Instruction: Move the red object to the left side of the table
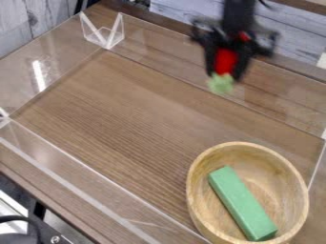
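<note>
Camera view: we find it blurred near the pincer (227, 65).
Pincer: clamped on the red fruit (226, 62), pointing down.
Fruit position: held clear above the tabletop (128, 114), far right-of-centre, we judge for carrying leftward.
Bowl (204, 186): near right, holding green block (242, 202), apart from the fruit.

The table (128, 114) — brown wood-grain, clear-walled — bears a wooden bowl (204, 167) near its right corner
</note>
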You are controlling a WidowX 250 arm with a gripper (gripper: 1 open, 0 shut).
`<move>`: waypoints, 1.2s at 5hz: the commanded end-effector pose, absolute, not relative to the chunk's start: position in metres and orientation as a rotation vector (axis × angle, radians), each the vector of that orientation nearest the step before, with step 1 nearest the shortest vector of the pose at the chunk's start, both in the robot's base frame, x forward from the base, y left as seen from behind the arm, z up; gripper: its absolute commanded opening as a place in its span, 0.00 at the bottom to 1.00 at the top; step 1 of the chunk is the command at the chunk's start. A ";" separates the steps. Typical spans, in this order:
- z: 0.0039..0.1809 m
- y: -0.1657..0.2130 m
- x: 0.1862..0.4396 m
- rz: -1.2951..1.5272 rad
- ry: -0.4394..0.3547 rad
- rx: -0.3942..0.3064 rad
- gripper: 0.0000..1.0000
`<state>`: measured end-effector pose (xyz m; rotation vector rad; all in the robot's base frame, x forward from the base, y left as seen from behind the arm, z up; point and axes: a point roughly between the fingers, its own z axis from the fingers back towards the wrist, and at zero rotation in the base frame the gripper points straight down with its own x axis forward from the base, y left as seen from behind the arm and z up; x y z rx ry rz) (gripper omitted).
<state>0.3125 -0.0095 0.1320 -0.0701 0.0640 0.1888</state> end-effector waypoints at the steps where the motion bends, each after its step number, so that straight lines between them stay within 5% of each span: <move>1: 0.155 0.039 0.306 0.376 0.009 -0.071 0.00; 4: 0.141 0.159 0.264 0.817 -0.009 -0.045 0.00; 6: 0.114 0.180 0.268 0.865 -0.011 -0.010 0.00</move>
